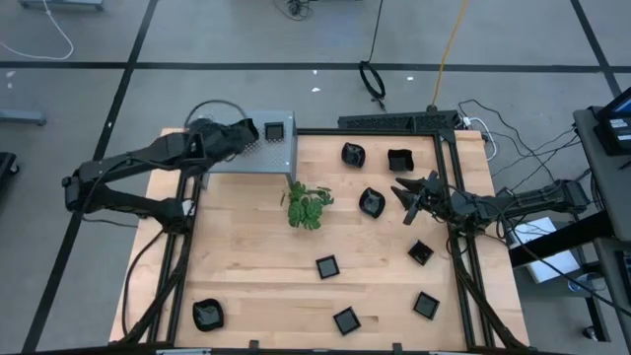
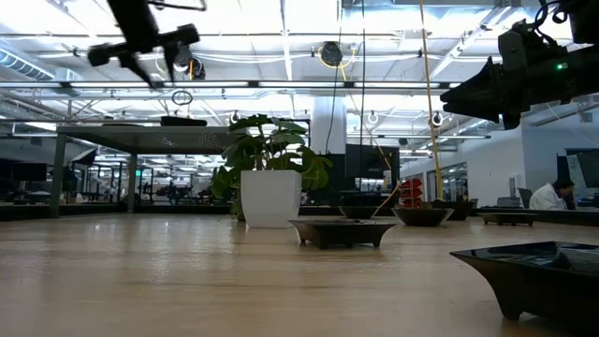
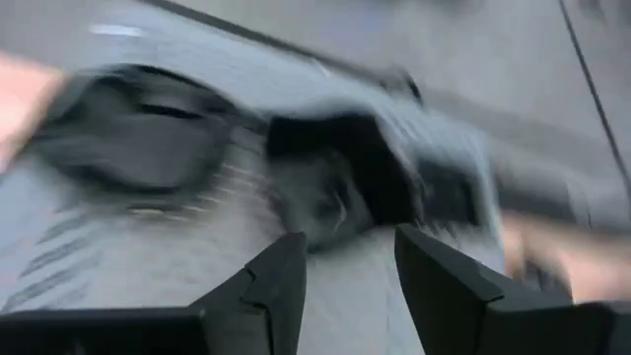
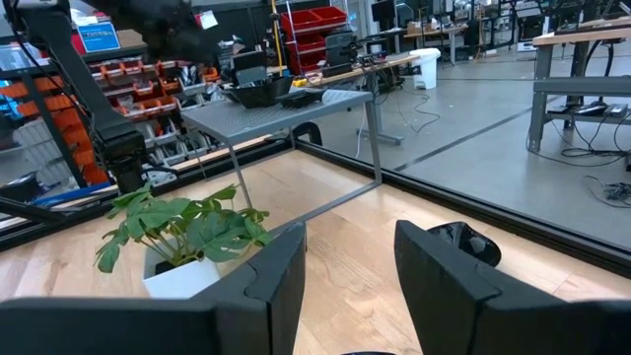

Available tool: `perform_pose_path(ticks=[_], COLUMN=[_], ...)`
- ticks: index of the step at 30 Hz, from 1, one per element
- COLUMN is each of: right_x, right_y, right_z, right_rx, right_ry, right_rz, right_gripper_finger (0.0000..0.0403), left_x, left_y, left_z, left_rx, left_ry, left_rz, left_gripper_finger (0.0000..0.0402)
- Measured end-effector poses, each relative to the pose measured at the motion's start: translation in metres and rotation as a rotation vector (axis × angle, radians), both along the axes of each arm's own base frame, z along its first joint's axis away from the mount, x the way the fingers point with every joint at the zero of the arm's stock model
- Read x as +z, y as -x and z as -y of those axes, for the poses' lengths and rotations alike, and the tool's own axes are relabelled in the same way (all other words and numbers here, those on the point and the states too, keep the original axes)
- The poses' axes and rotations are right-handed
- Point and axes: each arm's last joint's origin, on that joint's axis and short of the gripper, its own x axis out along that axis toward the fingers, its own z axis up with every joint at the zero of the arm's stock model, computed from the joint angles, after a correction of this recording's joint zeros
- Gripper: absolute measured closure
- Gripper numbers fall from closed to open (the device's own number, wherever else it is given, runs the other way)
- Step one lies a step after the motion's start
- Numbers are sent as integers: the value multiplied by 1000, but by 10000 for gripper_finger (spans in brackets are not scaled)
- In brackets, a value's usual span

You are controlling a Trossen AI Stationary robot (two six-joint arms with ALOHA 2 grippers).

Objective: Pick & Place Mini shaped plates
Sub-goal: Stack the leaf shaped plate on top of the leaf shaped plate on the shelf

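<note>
Several mini shaped plates, small glossy black dishes, lie spread over the wooden table, among them a rounded one (image 1: 371, 202), a square one (image 1: 327, 266) and one at the near left (image 1: 207, 314). Another plate (image 1: 275, 129) sits on top of the grey perforated box (image 1: 264, 153). My left gripper (image 1: 251, 133) hovers over that box, open, with a dark dish (image 3: 345, 168) blurred ahead of its fingers. My right gripper (image 1: 402, 189) hangs open above the table's right part, beside the rounded plate, and a rounded plate (image 4: 463, 242) shows past its fingers.
A green leafy plant (image 1: 308, 207) in a white pot (image 4: 177, 281) stands mid-table, between the grippers. A black frame rail (image 1: 394, 123) runs along the far and right edges. Plates lie at the table's left and centre near side.
</note>
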Motion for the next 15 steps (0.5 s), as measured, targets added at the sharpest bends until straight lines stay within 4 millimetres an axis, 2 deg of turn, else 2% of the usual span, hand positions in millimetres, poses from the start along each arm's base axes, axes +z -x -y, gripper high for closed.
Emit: perform_pose_path(ticks=[8,12,15], right_x=[0,0,0], right_y=[0,0,0], right_z=[0,0,0], right_rx=[0,0,0], right_ry=[0,0,0], right_rz=[0,0,0], right_gripper_finger=[258,258,257], left_x=[-1,-2,-4], left_y=[-13,-16,-16], left_z=[11,23,36], left_rx=[-777,-1143,-1355], left_ry=[112,116,126], left_rz=[-172,-210,-238], left_gripper_finger=[240,240,240])
